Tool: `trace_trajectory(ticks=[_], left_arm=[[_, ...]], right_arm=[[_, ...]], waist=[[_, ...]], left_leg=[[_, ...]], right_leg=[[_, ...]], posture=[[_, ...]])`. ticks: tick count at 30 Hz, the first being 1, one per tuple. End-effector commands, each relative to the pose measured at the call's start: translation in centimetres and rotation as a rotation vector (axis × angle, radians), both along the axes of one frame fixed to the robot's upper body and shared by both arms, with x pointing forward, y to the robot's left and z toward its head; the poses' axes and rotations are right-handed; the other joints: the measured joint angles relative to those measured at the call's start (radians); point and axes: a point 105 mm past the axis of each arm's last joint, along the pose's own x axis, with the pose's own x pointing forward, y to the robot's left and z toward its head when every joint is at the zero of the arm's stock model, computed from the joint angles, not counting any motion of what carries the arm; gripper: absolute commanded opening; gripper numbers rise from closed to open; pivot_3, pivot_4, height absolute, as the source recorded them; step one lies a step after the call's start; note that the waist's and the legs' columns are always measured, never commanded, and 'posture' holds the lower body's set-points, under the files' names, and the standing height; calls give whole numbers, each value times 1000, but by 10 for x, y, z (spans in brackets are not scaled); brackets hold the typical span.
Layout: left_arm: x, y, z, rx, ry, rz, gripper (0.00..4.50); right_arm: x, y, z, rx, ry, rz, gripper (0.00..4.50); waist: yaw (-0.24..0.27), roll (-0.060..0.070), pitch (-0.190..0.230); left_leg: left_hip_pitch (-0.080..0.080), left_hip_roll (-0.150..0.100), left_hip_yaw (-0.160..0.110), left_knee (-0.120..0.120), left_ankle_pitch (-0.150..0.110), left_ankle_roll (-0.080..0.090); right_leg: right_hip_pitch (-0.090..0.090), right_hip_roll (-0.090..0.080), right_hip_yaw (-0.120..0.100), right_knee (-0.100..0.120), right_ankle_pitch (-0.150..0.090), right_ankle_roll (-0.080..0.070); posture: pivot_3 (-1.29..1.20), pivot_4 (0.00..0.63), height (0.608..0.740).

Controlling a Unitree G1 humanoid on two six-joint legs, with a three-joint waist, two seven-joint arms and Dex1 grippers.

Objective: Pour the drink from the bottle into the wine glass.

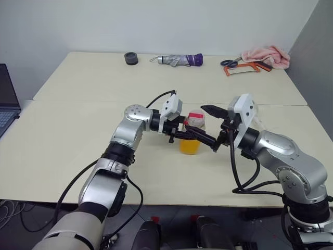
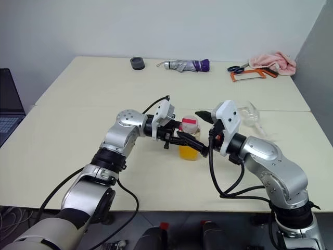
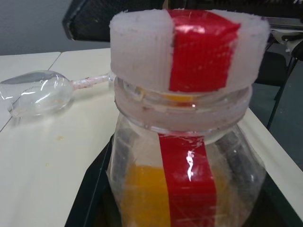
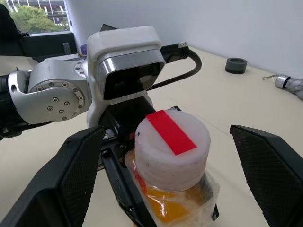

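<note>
Near centre of the left eye frame, on the pale table (image 1: 78,140): the bottle (image 1: 191,136), upright, clamped high on its body between the black fingers of the left gripper (image 1: 200,139), reaching in from the left of the frame. Orange-yellow drink (image 1: 189,147) in the lower part of the bottle, cap (image 4: 172,147) on top, white with a red strip across it. Just right of the bottle: the right gripper (image 1: 214,130), jaws spread wide, holding nothing, one finger above cap height and one lower beside the bottle. Seen from the right wrist: both fingers (image 4: 71,175) standing either side of the cap, apart from it. Behind the right gripper, centre right of the right eye frame: the wine glass (image 2: 252,114), lying on its side on the table, bowl empty. Along the top of the frame, well apart from the bottle: a folded umbrella (image 1: 179,60), a dark round object (image 1: 131,58), scissors (image 1: 229,62), an orange hacksaw (image 1: 244,69) and a pink cloth (image 1: 268,55). Far left edge: part of a laptop (image 1: 8,101)
</note>
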Motion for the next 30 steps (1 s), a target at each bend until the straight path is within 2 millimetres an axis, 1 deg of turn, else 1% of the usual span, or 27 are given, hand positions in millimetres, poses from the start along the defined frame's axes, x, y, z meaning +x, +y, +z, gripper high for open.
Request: trace_trajectory(ticks=[1,2,3,8,9,11,13,16,18,21,24,26,28,30], left_arm=[[-3,-3,14,-28,-63,-22,1788],[-3,-3,14,-28,-64,-22,1788],[-3,-3,14,-29,-63,-22,1788],[-4,-3,14,-31,-64,-22,1787],[-4,-4,13,-31,-65,-22,1787],[-5,-4,13,-32,-64,-24,1787],[-6,-5,13,-35,-62,-24,1786],[-6,-5,13,-39,-61,-22,1779],[-7,-5,13,-41,-60,-21,1769],[-7,-5,13,-44,-59,-17,1769],[-7,-5,12,-45,-57,-10,1769],[-7,-2,11,-44,-56,-2,1769],[-6,0,10,-43,-55,9,1769],[-6,2,10,-43,-55,15,1769]], right_arm=[[-1,4,11,10,-60,6,4144],[-1,5,11,11,-60,5,3960],[-1,5,10,13,-58,4,3665],[-2,7,8,21,-52,7,1953],[-3,7,9,31,-51,8,1849],[-6,7,10,76,-37,20,1853],[-11,7,15,186,0,45,1853],[-14,5,19,297,41,48,1845],[-14,2,19,320,44,30,1774],[-13,-4,20,290,0,-27,1752],[-8,-21,21,181,-100,-137,1742],[-6,-45,20,145,-121,-230,1742],[-11,-71,10,94,-95,-296,1742],[-21,-90,-15,26,-2,-323,1742]], waist=[[0,0,0],[0,0,0],[0,0,0],[0,0,0],[0,0,0],[0,0,0],[0,0,0],[0,0,0],[-1,0,0],[0,0,0],[0,0,0],[1,0,0],[4,0,0],[5,0,0]], left_leg=[[0,0,0,0,0,0],[0,0,0,0,0,0],[0,0,0,0,0,0],[0,0,0,0,0,0],[0,0,0,0,0,0],[0,0,0,0,0,0],[0,0,0,0,0,0],[0,0,0,0,0,0],[0,0,0,0,0,0],[0,0,0,0,0,0],[0,0,0,0,0,0],[0,0,0,0,0,0],[0,0,0,0,0,0],[-1,0,-1,-1,0,0]], right_leg=[[0,0,0,0,0,0],[0,0,0,0,0,0],[0,0,0,0,0,0],[0,0,0,0,0,0],[0,0,0,0,0,0],[0,0,0,0,0,0],[0,0,0,0,0,0],[0,0,0,0,0,0],[0,0,0,1,0,0],[0,0,0,1,0,0],[0,0,0,1,0,0],[0,0,0,0,0,0],[0,0,0,0,0,0],[0,0,-1,-2,0,0]], posture=[[0,150,740],[0,150,740],[0,150,740],[0,150,740],[0,150,740],[0,150,740],[0,150,740],[0,150,740],[0,150,740],[0,150,740],[0,150,740],[0,150,740],[0,150,740],[0,150,740]])
